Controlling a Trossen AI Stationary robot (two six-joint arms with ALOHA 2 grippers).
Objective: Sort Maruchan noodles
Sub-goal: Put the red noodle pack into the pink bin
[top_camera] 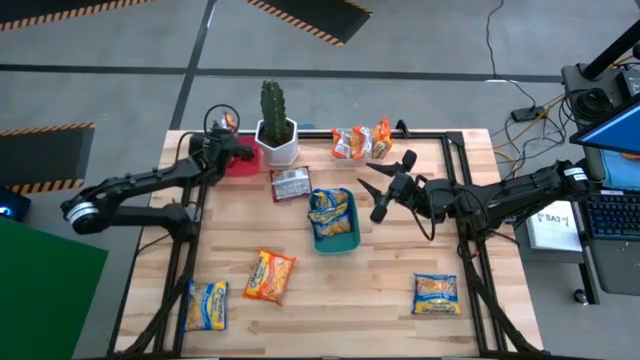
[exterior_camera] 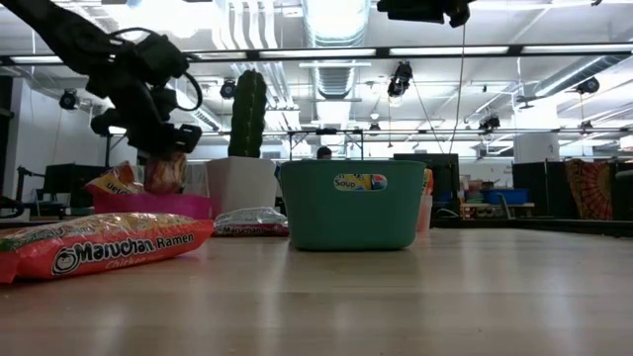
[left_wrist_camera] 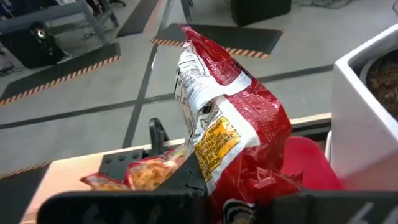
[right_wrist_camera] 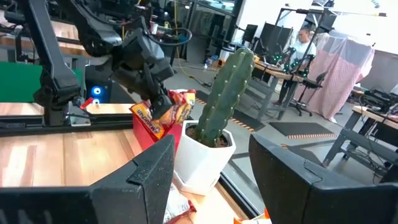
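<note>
**Light, crinkly packets call for an edge pinch**

The left gripper hangs over the pink tray at the far left of the bench, just beside the cactus in its white pot. Its fingers are closed on a red packet, pinched at one end so the wrapper stands up crumpled above them. A second orange packet lies in the tray below.

The right gripper waits mid-bench beside the green tray, its fingers parted and empty. That tray already holds a yellow-blue packet.

The other noodles lie scattered: a white-red packet near the pot, two orange packets at the far edge, an orange-red one and two yellow-blue ones nearer the front.

Judging by the creased wrapper, each packet is light, with a slick, soft film around a brittle noodle block. The block would probably crack under a hard squeeze across the middle. The safer hold is likely the sealed end flap or a short edge, where the film gathers and the fingers can close fully without slipping.
</note>
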